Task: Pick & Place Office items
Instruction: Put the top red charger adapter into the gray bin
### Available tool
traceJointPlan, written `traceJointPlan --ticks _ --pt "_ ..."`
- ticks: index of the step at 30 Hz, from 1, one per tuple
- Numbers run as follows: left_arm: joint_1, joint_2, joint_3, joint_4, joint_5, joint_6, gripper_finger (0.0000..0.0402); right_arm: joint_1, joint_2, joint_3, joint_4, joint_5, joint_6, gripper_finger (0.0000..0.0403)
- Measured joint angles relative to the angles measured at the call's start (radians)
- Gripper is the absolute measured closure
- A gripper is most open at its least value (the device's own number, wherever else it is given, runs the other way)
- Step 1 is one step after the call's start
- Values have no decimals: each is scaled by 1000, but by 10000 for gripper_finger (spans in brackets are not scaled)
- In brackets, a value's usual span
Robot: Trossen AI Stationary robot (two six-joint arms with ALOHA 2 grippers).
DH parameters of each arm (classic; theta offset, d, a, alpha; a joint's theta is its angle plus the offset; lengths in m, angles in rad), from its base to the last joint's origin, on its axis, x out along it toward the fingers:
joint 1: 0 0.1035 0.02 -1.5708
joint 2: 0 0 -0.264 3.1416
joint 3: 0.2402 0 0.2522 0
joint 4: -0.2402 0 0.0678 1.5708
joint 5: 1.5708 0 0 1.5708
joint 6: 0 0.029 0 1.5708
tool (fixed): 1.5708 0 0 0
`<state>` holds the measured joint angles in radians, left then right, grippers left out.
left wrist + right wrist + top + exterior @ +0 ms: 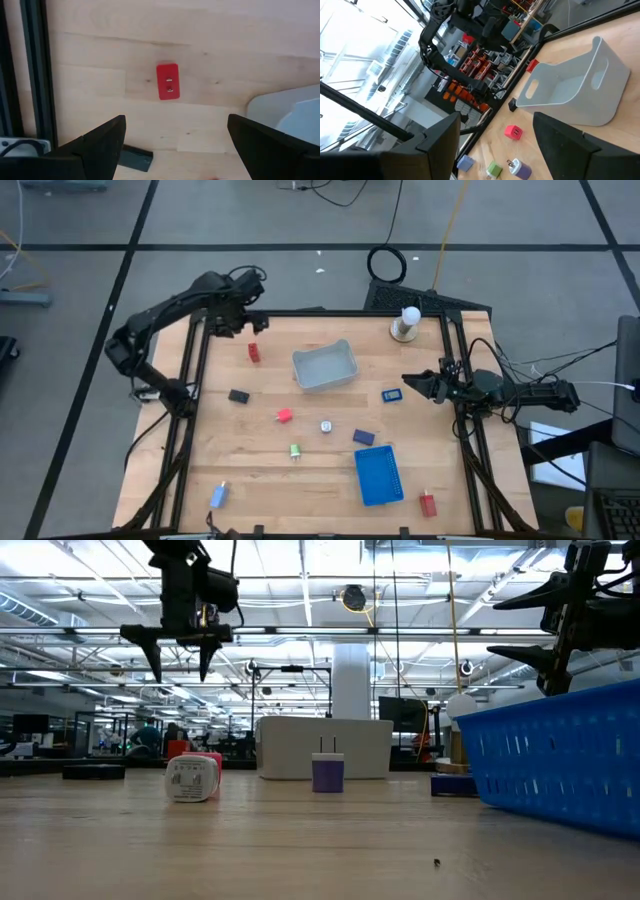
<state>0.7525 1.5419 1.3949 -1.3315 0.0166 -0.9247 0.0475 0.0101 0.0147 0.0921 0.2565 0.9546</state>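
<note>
Two grippers hang above your table, and neither holds anything. Your left gripper (pixel 250 326) hovers near the far left corner with its fingers spread wide; its wrist view looks down between them at a red block (pixel 167 81) lying flat on the wood, two small metal marks on its face. A dark piece (pixel 135 159) below it is cut off by one finger, so you cannot tell what it is. Your right gripper (pixel 408 381) sits at the right edge, fingers parted, pointing toward the pale bin (pixel 324 366), which stands near the middle of the far half.

Several office items lie scattered between the arms: a black block (pixel 238 395), a small red piece (pixel 284 416), a silver one (pixel 326 426), a green one (pixel 295 450), a dark blue block (pixel 363 437) just beside the blue tray (pixel 378 475), a light blue piece (pixel 218 495) near the front left, and a red block (pixel 428 504) front right. From table height, the tray's wall hides much of the right side, and both grippers show only partly.
</note>
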Motion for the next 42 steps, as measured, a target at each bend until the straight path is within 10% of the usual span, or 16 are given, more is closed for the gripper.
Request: traceJointPlan --ticks 22,42 --pt "2 134 -9 63 -71 62 53 0 0 0 0 1 1 161" --pt "-2 134 -277 291 9 -2 53 0 0 0 0 3 14 161"
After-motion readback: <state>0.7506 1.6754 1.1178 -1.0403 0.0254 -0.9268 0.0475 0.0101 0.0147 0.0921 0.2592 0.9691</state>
